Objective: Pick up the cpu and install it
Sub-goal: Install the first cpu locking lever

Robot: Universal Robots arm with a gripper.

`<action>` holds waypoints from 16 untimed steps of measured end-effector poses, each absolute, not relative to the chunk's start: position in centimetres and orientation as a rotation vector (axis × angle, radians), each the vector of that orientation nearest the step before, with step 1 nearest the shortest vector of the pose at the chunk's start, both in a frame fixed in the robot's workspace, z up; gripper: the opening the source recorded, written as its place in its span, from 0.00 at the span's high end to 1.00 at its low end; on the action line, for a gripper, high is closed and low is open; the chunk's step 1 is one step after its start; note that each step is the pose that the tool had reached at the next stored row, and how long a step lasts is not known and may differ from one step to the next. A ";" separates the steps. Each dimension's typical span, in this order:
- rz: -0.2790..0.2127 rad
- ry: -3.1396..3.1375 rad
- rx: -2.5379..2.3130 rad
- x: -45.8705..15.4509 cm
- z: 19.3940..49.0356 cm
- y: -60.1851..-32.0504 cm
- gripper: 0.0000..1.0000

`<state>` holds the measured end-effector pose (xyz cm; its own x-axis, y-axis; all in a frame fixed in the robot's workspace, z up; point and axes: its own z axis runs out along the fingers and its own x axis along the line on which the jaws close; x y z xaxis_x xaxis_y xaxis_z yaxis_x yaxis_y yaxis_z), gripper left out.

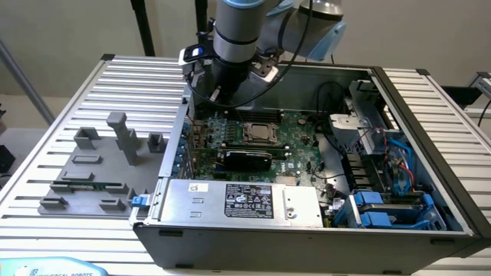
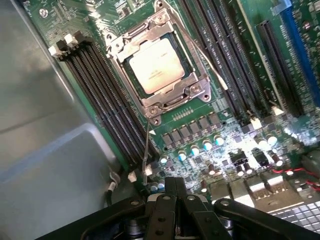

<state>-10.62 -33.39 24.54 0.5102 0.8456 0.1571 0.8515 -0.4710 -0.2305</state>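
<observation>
Wrist view: the cpu [image 2: 154, 65] lies in its socket [image 2: 196, 94] on the motherboard [image 2: 200, 114], with the jaws pressed together, empty, apart from it. Exterior view: the arm [image 1: 234, 34] stands over the open computer case [image 1: 307, 236], and grey blocks [image 1: 123, 135] sit on the bench [image 1: 130, 75].

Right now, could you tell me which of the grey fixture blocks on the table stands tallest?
The narrow grey post in the middle of the group; it rises well above the squat blocks around it.
</observation>
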 end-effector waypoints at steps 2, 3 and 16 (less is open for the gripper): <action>-0.044 -1.414 -2.469 -10.6 24.5 -33.4 0.89; -0.050 -1.406 -2.467 -10.6 24.5 -33.4 0.89; -0.108 -1.362 -2.432 -9.6 24.5 -34.1 0.89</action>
<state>-9.65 -34.12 24.49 0.5348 0.8120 0.2340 0.8388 -0.4765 -0.2636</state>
